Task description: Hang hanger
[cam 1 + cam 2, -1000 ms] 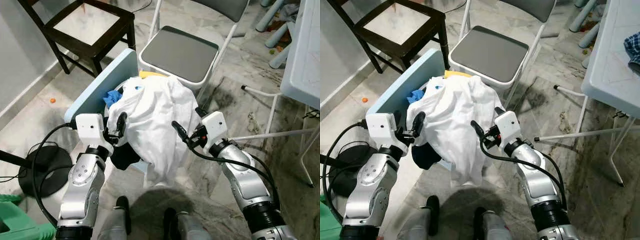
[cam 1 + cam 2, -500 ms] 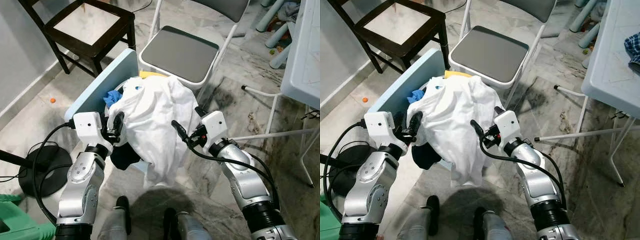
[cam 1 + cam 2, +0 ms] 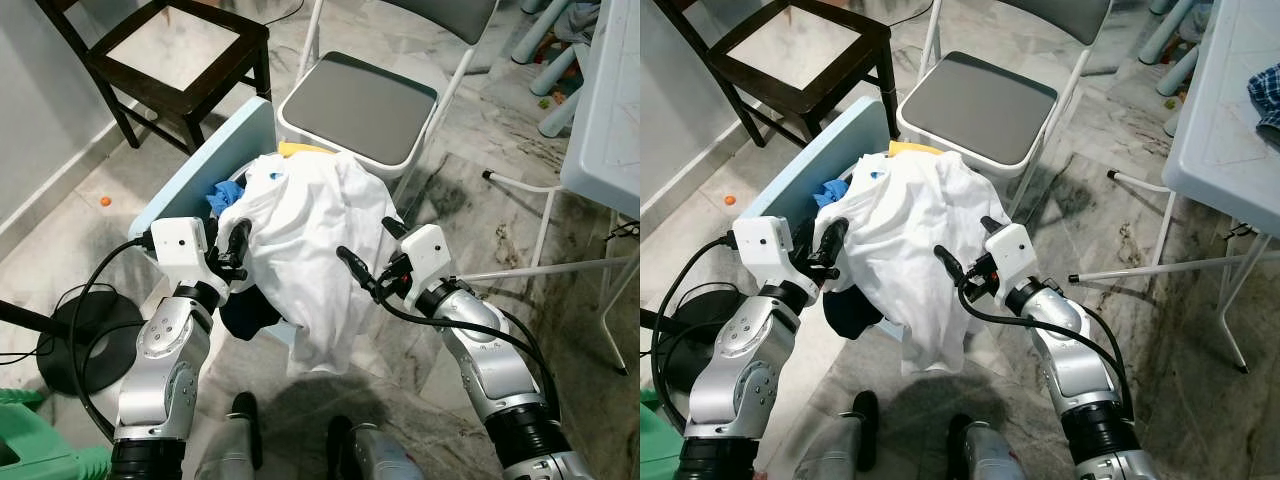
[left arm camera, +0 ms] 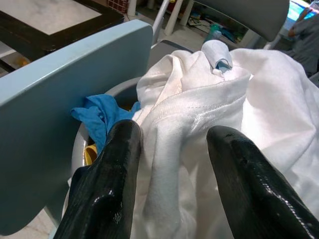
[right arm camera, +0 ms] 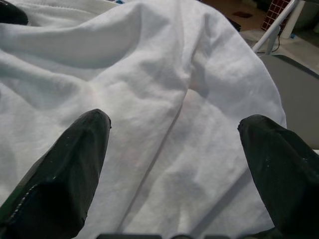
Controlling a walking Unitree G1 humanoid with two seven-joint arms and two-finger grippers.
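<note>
A white shirt (image 3: 310, 225) lies heaped over a round laundry basket (image 4: 79, 144) with a pale blue lid (image 3: 205, 165) tipped up behind it. My left gripper (image 4: 174, 134) is at the shirt's left edge, open, its two black fingers (image 4: 119, 149) straddling a raised fold of the cloth. My right gripper (image 3: 366, 242) is at the shirt's right side, open wide, fingertips just off the fabric. A blue cloth (image 3: 222, 193) and something yellow (image 3: 300, 150) peek out under the shirt. A black garment (image 3: 245, 315) hangs below the basket's front.
A white folding chair (image 3: 360, 105) with a grey seat stands right behind the basket. A dark wooden chair (image 3: 180, 50) is at the back left. A white table (image 3: 605, 110) runs along the right. A black round stand base (image 3: 85, 335) and cables lie at the left.
My left gripper has shifted slightly along the shirt's left fold. My right gripper has edged a little left, closer to the shirt. The shirt itself has barely shifted.
</note>
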